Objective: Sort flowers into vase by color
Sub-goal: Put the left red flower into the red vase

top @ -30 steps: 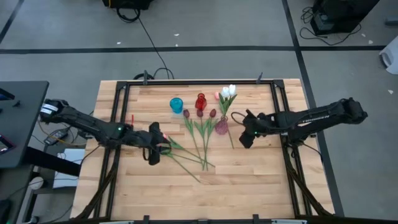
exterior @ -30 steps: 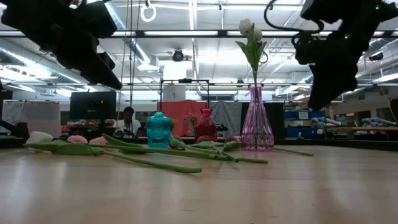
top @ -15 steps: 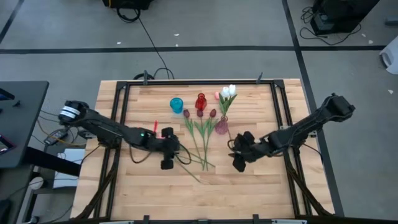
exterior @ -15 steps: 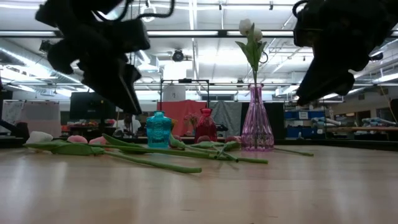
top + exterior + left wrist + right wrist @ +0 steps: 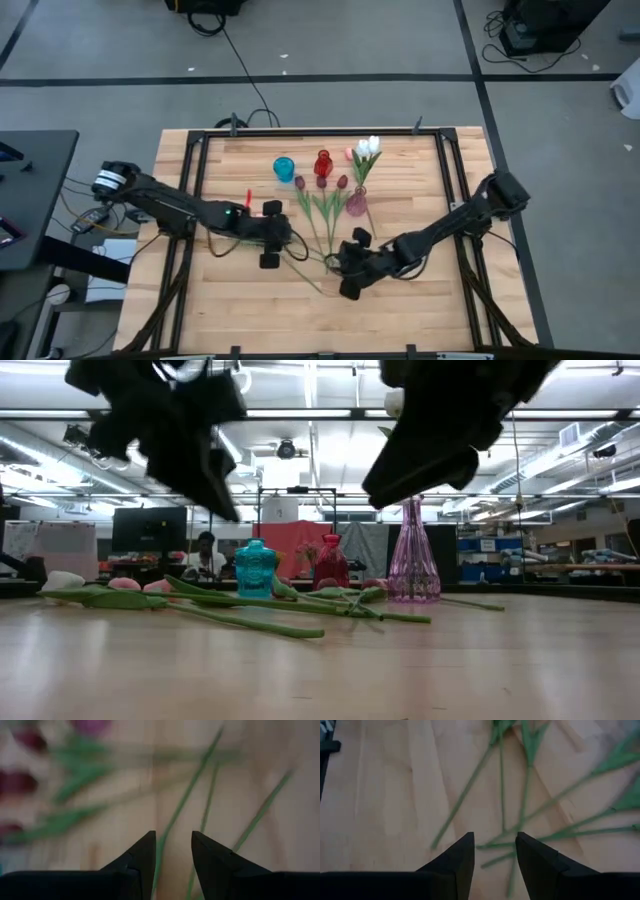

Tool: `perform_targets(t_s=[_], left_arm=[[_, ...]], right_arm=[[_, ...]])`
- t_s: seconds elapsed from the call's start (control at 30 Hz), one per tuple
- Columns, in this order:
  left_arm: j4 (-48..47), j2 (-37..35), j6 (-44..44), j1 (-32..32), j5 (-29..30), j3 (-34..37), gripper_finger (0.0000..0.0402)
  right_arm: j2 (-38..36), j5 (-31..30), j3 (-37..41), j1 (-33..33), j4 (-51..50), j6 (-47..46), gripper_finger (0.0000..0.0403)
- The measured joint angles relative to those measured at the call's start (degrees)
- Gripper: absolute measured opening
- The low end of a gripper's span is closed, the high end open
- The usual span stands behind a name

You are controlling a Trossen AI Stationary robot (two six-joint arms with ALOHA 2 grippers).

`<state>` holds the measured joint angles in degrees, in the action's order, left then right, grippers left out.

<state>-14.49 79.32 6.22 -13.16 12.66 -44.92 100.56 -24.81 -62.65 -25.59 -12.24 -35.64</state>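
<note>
Grippers hang over loose flowers (image 5: 320, 215) on the table (image 5: 420, 300). Left gripper (image 5: 172, 851) and right gripper (image 5: 495, 851) have their jaws parted, apparently empty.

- A pink vase (image 5: 413, 555) stood on the wooden table (image 5: 400, 670).
- Just left of it sat a small red vase (image 5: 331, 565), then a teal one (image 5: 255, 569).
- Tulips (image 5: 200, 600) lay flat, stretching leftward from the pink vase.
- Two dark arms hung blurry above.
</note>
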Motion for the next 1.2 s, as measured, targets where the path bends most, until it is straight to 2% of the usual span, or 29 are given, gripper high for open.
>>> perform_targets(t_s=[0.2,0.47,0.57,0.7,0.87,1.2], left_arm=[[7.51,-9.40,0.24,-1.26,1.60,6.38,0.0131],[20.83,-15.78,-1.40,-3.51,2.97,14.64,0.0131],[30.27,-15.94,-3.27,-3.79,3.58,17.67,0.0131],[37.06,-17.07,-4.15,-3.83,2.82,21.07,0.0131],[35.48,-18.86,-3.16,-4.19,1.93,22.64,0.0131],[32.81,-20.18,-0.82,-5.78,0.21,22.73,0.0131]], right_arm=[[8.32,-8.66,-9.06,1.59,-2.31,-0.64,0.0153],[18.81,-18.83,-19.43,6.17,-5.42,-2.60,0.0152],[21.42,-17.67,-22.04,9.41,-7.43,-3.21,0.0152],[23.70,-14.41,-22.74,13.19,-7.66,-4.55,0.0152],[25.99,-9.89,-22.78,15.96,-7.05,-7.37,0.0152],[26.83,-8.28,-22.45,17.23,-10.72,-11.25,0.0145]])
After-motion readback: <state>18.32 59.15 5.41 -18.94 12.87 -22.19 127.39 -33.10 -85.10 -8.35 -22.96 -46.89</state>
